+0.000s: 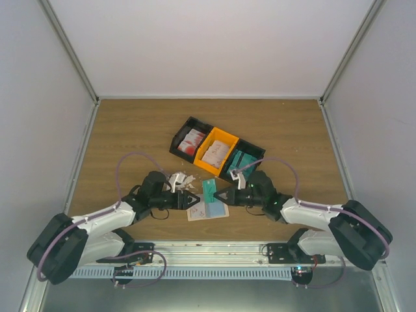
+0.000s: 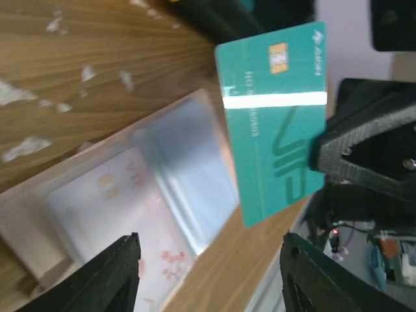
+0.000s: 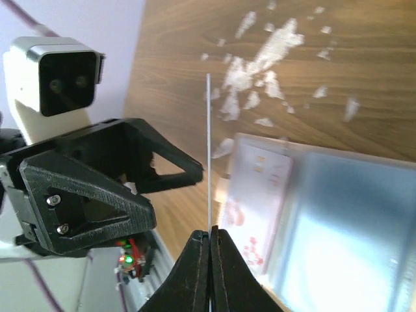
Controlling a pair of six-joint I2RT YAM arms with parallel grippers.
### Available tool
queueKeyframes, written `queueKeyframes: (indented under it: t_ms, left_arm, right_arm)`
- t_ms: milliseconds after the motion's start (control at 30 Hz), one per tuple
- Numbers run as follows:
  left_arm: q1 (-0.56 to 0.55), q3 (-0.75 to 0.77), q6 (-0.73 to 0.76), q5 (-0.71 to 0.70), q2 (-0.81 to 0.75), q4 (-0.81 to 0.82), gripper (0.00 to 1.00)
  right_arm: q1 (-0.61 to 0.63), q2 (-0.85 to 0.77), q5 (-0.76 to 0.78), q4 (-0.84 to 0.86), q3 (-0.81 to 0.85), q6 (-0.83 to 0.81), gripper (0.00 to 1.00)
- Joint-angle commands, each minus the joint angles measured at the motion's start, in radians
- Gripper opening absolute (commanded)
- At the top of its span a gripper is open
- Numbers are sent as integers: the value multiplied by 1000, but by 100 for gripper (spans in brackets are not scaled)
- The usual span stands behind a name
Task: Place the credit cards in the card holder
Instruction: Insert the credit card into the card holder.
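The card holder (image 1: pixel 208 211) lies open on the table between my two grippers; it also shows in the left wrist view (image 2: pixel 182 162) and the right wrist view (image 3: pixel 338 234). A white card with red blotches (image 2: pixel 110 214) sits in its clear pocket (image 3: pixel 257 201). My right gripper (image 1: pixel 224 195) is shut on a teal card (image 1: pixel 209 190) and holds it upright above the holder. The teal card faces the left wrist camera (image 2: pixel 273 123) and shows edge-on in the right wrist view (image 3: pixel 208 149). My left gripper (image 1: pixel 190 200) is open and empty beside the holder (image 2: pixel 208 279).
A black-and-orange three-bin tray (image 1: pixel 177 140) stands behind, holding red-blotched, pinkish and teal cards. White scraps (image 1: pixel 179 179) lie on the wood by the left gripper and also show in the right wrist view (image 3: pixel 260 65). White walls enclose the table.
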Motion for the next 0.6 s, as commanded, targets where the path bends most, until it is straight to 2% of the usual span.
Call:
queueKeyframes:
  t_ms: [0, 100, 200, 567]
  left_arm:
    - [-7, -44, -63, 79, -71, 170, 64]
    - [-7, -71, -104, 105, -75, 239, 68]
    - [-7, -101, -151, 139, -60, 327, 65]
    - [-7, -121, -227, 145, -6, 458, 39]
  right_arm:
    - [9, -15, -98, 169, -28, 13, 0]
    - [10, 0, -165, 274, -47, 44, 1]
    - [11, 27, -218, 377, -67, 87, 1]
    - [25, 152, -309, 642, -103, 206, 0]
